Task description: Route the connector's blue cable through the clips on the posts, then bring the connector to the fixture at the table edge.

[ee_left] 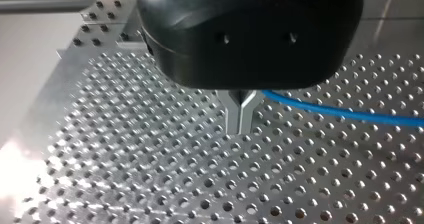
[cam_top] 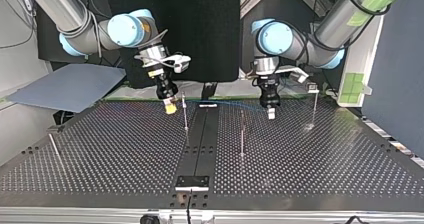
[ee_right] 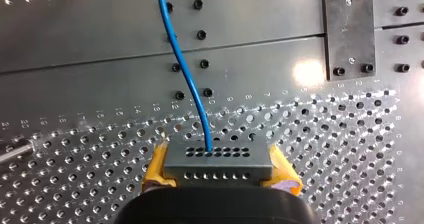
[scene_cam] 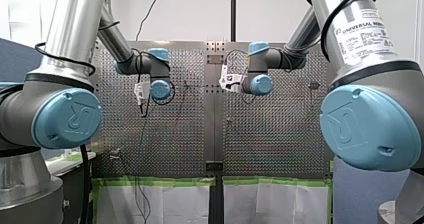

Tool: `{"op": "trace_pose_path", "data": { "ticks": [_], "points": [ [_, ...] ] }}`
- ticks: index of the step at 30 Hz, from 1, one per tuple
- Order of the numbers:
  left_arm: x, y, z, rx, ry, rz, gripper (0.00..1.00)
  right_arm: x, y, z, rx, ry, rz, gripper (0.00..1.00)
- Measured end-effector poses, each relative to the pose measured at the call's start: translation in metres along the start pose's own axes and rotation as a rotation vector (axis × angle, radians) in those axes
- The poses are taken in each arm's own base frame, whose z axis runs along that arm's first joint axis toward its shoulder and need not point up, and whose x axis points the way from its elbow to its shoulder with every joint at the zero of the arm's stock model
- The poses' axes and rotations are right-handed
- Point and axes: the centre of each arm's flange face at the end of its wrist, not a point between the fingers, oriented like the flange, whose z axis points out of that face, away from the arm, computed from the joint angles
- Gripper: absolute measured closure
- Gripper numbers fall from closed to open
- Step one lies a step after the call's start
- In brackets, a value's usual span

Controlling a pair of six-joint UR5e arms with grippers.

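My right gripper (ee_right: 218,156) has its yellow pads shut on the grey connector (ee_right: 218,165). The blue cable (ee_right: 181,59) leaves the connector's face and runs ahead over the table's centre strip. In the top view this gripper (cam_top: 170,108) hangs at the far left of centre, beside a thin post (cam_top: 184,111). The cable (cam_top: 235,104) stretches level across to my left gripper (cam_top: 270,114). From the left wrist, the metal fingers (ee_left: 235,119) are shut, and the blue cable (ee_left: 340,113) comes out from their base to one side. The fixture (cam_top: 192,182) sits at the near table edge.
More thin posts stand on the perforated table (cam_top: 325,164): one near the middle (cam_top: 242,134), one at the top view's far right (cam_top: 315,109), one leaning at the left (cam_top: 54,146). A bolted metal plate (ee_right: 348,31) lies ahead of my right gripper.
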Motion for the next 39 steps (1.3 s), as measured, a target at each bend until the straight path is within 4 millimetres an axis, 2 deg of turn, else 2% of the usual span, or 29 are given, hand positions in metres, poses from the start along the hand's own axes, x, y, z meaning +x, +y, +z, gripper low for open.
{"op": "trace_pose_path", "data": {
  "ticks": [6, 12, 17, 24, 35, 39],
  "points": [
    [-0.007, -0.003, 0.017, -0.002, -0.02, -0.015, 1.0, -0.003, 0.008, 0.005, -0.003, 0.001, 0.0, 1.0],
    [-0.013, -0.004, 0.025, 0.007, -0.032, -0.022, 1.0, -0.012, 0.013, 0.012, -0.005, -0.01, -0.002, 1.0],
    [-0.012, -0.003, 0.028, 0.01, -0.03, -0.021, 1.0, -0.009, 0.016, 0.016, -0.009, -0.005, -0.003, 1.0],
    [0.001, -0.003, 0.035, 0.015, -0.011, -0.013, 1.0, -0.003, 0.022, 0.022, -0.012, 0.011, -0.003, 1.0],
    [-0.012, -0.004, 0.055, 0.022, -0.041, -0.03, 1.0, 0.001, 0.038, 0.03, -0.021, 0.025, -0.001, 1.0],
    [-0.01, -0.004, 0.059, 0.023, -0.036, -0.03, 1.0, 0.002, 0.044, 0.036, -0.022, 0.028, 0.0, 1.0]
  ]
}}
